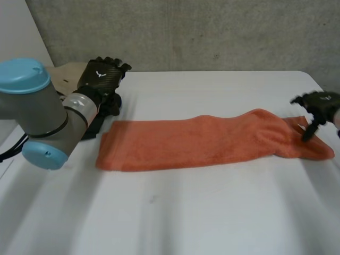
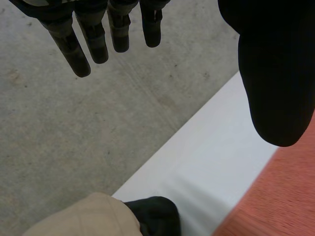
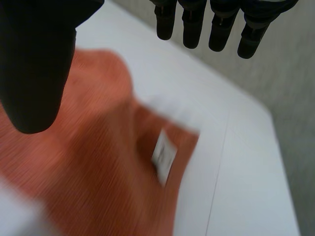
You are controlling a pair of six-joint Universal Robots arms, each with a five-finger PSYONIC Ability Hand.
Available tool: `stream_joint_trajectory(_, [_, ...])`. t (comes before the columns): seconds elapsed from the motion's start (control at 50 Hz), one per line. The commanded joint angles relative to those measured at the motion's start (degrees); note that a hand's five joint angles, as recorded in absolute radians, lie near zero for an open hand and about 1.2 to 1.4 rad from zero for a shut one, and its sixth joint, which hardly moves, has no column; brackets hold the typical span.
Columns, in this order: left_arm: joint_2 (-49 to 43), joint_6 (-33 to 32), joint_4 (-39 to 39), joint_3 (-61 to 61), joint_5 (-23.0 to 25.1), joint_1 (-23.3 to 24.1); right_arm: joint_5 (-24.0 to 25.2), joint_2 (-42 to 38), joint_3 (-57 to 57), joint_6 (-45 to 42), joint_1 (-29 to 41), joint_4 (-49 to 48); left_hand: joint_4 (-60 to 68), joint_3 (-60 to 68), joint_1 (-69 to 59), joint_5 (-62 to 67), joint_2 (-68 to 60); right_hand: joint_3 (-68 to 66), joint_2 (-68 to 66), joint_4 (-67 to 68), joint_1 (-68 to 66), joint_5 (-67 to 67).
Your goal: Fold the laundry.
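Laundry consists of one orange towel (image 1: 212,141) lying flat on the white tabletop (image 1: 186,212), stretched out lengthwise from the robot's left side to its right. The towel appears doubled over along its length, with its left end squared off and its right end narrowing to a corner near the right edge of the tabletop. The left hand (image 1: 101,74) is held above the far left corner of the tabletop, just beyond the towel's left end and apart from it. In the left wrist view this hand (image 2: 275,73) is released: fingers straight, thumb set wide from them, nothing between them. Below it lie a beige cloth (image 2: 83,216) and a black object (image 2: 155,214), both beside the towel's left end. The right hand (image 1: 316,103) is positioned over the towel's right end. In the right wrist view this hand (image 3: 34,64) is also released, fingers straight and thumb spread apart, with the towel under the palm and a small white label (image 3: 164,153) visible on the cloth. Whether one tip touches the towel cannot be determined. A grey wall (image 1: 186,32) stands behind the tabletop.
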State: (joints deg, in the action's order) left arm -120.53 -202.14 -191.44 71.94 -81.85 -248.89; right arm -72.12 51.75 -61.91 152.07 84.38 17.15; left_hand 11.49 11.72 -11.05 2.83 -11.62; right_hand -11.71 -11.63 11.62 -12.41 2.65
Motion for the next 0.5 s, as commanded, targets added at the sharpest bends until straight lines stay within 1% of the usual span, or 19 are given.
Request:
stream_joint_trajectory(0.02, [2.66, -0.01, -0.34, 5.31, 0.99, 0.6, 2.25, 3.27, -9.18, -2.04, -5.8, 3.78, -1.49, -1.72, 1.05, -2.83, 1.62, -5.51, -5.59, 5.6, -4.81, 4.58])
stream_joint_trajectory(0.08, [2.58, -0.01, -0.86, 6.72, 1.17, 0.86, 3.92, 2.75, -13.23, -2.3, -7.03, -4.04, -1.49, -1.72, 1.05, -2.83, 1.62, -7.2, -7.28, 7.3, -6.5, 6.27])
stream_joint_trajectory(0.14, [2.14, -0.01, -1.57, 7.51, 1.08, 1.04, 4.97, 1.61, -16.12, -2.65, -6.77, -10.79, -1.49, -1.72, 1.05, -2.83, 1.62, -8.7, -8.79, 8.8, -8.0, 7.77])
stream_joint_trajectory(0.2, [1.96, -0.01, -1.83, 8.04, 0.99, 1.21, 4.71, 0.64, -17.28, -3.18, -6.33, -14.24, -1.49, -1.72, 1.05, -2.83, 1.62, -12.91, -12.99, 13.0, -12.21, 11.97])
stream_joint_trajectory(0.26, [1.87, 0.25, -2.1, 8.74, 0.73, 1.21, 3.4, -0.77, -17.63, -4.58, -6.07, -17.23, -1.49, -1.72, 1.05, -2.83, 1.62, -18.29, -18.37, 18.38, -17.59, 17.36])
stream_joint_trajectory(0.28, [1.87, 0.43, -2.18, 8.92, 0.73, 1.21, 2.78, -1.12, -17.54, -5.11, -6.07, -17.85, -1.49, -1.72, 1.05, -2.83, 1.62, -23.13, -23.22, 23.23, -22.43, 22.2])
stream_joint_trajectory(0.3, [1.96, 0.6, -2.36, 9.18, 0.64, 1.3, 1.39, -1.65, -17.28, -5.98, -6.33, -18.9, -1.49, -1.72, 1.05, -2.83, 1.62, -45.16, -45.25, 45.26, -44.46, 44.23])
stream_joint_trajectory(0.32, [1.96, 0.69, -2.53, 9.36, 0.64, 1.3, 0.42, -1.91, -17.1, -6.17, -6.42, -19.43, -1.49, -1.72, 1.05, -2.83, 1.62, -60.21, -60.29, 60.3, -59.5, 59.27])
stream_joint_trajectory(0.34, [1.96, 0.78, -2.71, 9.45, 0.55, 1.21, -0.73, -2.09, -16.84, -6.43, -6.68, -19.87, -1.49, -1.72, 1.05, -2.83, 1.62, -68.2, -68.29, 68.3, -67.5, 67.27])
stream_joint_trajectory(0.36, [2.05, 0.87, -2.89, 9.53, 0.55, 1.21, -2.04, -2.18, -16.66, -6.61, -6.94, -20.31, -1.49, -1.72, 1.05, -2.83, 1.62, -68.28, -68.37, 68.38, -67.58, 67.35])
stream_joint_trajectory(0.38, [2.14, 1.04, -3.15, 9.88, 0.46, 1.13, -4.93, -2.0, -16.84, -6.52, -7.73, -21.01, -1.49, -1.72, 1.05, -2.83, 1.62, -68.29, -68.37, 68.38, -67.59, 67.35])
stream_joint_trajectory(0.42, [2.22, 1.22, -3.33, 10.06, 0.38, 1.13, -7.41, -1.39, -17.36, -6.52, -8.61, -21.72, -1.49, -1.72, 1.05, -2.83, 1.62, -68.29, -68.37, 68.38, -67.59, 67.35])
stream_joint_trajectory(0.46, [2.75, 1.4, -3.24, 10.41, 0.2, 0.95, -9.52, -0.34, -17.63, -6.87, -10.71, -22.77, -1.49, -1.72, 1.05, -2.83, 1.62, -68.29, -68.37, 68.38, -67.59, 67.35])
stream_joint_trajectory(0.5, [3.28, 1.4, -3.15, 10.76, 0.2, 0.77, -9.7, 0.19, -17.8, -7.92, -12.56, -24.0, -1.49, -1.72, 1.05, -2.83, 1.62, -68.29, -68.37, 68.38, -67.59, 67.35])
